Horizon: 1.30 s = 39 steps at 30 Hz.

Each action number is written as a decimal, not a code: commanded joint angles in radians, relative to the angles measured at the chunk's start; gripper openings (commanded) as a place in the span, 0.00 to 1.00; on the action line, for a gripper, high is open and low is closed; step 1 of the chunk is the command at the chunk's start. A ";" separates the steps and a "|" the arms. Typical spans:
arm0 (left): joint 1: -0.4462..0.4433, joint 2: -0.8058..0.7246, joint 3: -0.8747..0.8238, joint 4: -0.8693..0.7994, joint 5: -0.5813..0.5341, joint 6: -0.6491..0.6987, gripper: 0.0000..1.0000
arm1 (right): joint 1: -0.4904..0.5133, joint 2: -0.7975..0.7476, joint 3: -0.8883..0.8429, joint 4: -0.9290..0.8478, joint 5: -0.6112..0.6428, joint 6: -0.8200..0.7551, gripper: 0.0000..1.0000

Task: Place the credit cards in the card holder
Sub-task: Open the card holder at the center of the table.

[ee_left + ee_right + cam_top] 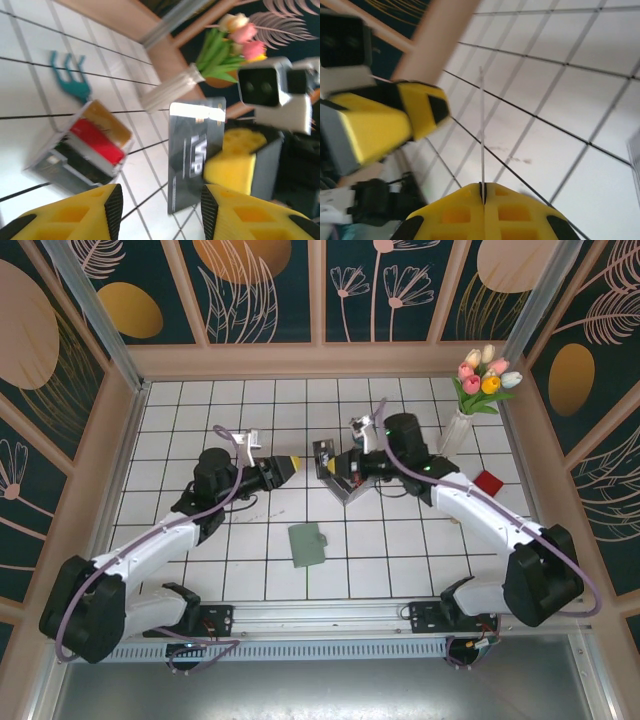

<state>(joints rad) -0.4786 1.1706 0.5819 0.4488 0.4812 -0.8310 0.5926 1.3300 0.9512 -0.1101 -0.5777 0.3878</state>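
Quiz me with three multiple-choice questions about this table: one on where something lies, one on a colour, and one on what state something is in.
1. Where is the green card holder?
A. Flat on the white tiled table, nearer the arm bases than the grippers
B. Hanging in the air
C. Propped against the back wall

2. What colour is the card held up between the two arms?
A. Red
B. Silver-grey
C. Green

3. What is the right gripper doing?
A. Standing wide open with nothing in it
B. Shut on the card holder
C. Shut on the card

Answers:
1 A: the top view shows it lying alone on the tiles, below both grippers.
2 B: the left wrist view shows its shiny grey face.
3 C: the right wrist view shows it closed tight, with the card edge-on in it.
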 commanded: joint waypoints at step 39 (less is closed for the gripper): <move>-0.208 0.110 -0.220 -0.149 -0.131 -0.135 0.53 | 0.337 0.055 -0.321 0.040 0.400 0.388 0.00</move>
<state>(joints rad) -0.6792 1.2530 0.3515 0.2443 0.3256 -0.9524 0.9443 1.4105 0.6662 -0.1486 -0.1177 0.7467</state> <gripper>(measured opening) 0.532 0.056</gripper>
